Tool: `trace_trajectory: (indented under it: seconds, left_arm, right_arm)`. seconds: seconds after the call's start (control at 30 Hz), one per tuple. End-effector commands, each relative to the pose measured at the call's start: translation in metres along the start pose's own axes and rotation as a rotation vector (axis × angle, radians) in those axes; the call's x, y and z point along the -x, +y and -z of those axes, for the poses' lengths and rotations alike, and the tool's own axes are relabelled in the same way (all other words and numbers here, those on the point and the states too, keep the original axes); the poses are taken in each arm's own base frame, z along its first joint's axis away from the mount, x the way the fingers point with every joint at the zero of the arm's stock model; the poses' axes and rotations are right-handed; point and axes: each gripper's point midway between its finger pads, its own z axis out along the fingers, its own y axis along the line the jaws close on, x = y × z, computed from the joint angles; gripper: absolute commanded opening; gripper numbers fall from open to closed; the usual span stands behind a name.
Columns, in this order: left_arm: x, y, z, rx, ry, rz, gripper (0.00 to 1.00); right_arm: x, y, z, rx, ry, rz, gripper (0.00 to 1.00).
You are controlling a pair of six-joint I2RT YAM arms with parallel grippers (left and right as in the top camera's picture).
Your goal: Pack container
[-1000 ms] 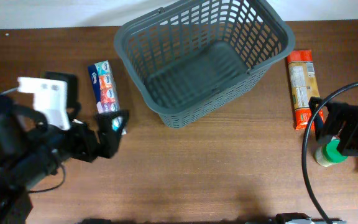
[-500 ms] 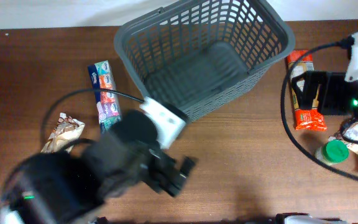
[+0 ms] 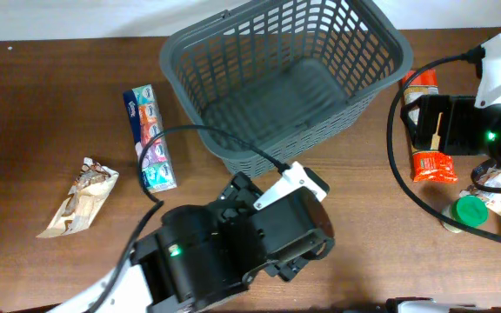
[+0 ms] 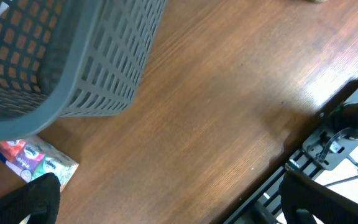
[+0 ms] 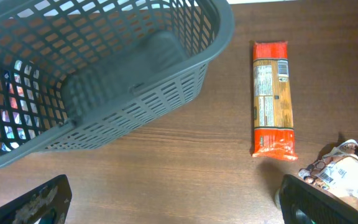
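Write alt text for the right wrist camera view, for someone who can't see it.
An empty grey basket fills the upper left of a brown table. To its right lies a red-orange packet, apart from it, with a crinkled bag at the lower right. The open right gripper shows fingertips in the bottom corners.

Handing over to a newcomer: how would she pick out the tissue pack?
Start at the big dark grey basket at the table's far edge. Just off its left side lies the tissue pack, a flat blue rectangle with colourful panels. The only other thing there is a crumpled beige wrapper, further left.
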Motion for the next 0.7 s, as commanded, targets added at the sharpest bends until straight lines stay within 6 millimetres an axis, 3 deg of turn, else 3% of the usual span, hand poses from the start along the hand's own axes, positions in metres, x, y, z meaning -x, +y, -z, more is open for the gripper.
trace_trajectory:
  seconds: [0.0, 0.3, 0.53, 0.63, 0.67]
  left_arm:
    - [-0.001, -0.011, -0.006, -0.035, 0.030, 0.007, 0.99]
    - [-0.005, -0.028, -0.008, -0.126, 0.068, 0.006, 0.99]
    - [-0.014, -0.056, -0.001, -0.288, 0.123, 0.008, 0.99]
    - [-0.014, -0.057, -0.003, -0.293, 0.130, 0.007, 0.99]
    - [-0.014, -0.057, -0.005, -0.284, 0.132, 0.007, 0.94]
  right_arm:
    - [0.005, 0.002, -0.003, 0.010, -0.009, 0.009, 0.99]
    - [0.037, 0.005, -0.019, 0.032, -0.086, 0.023, 0.99]
    - [0.063, 0.022, -0.066, 0.151, -0.071, 0.064, 0.99]
    - [0.061, 0.020, -0.092, 0.153, -0.010, 0.053, 0.99]
    - [0.059, 0.019, -0.102, 0.152, 0.018, 0.048, 0.99]
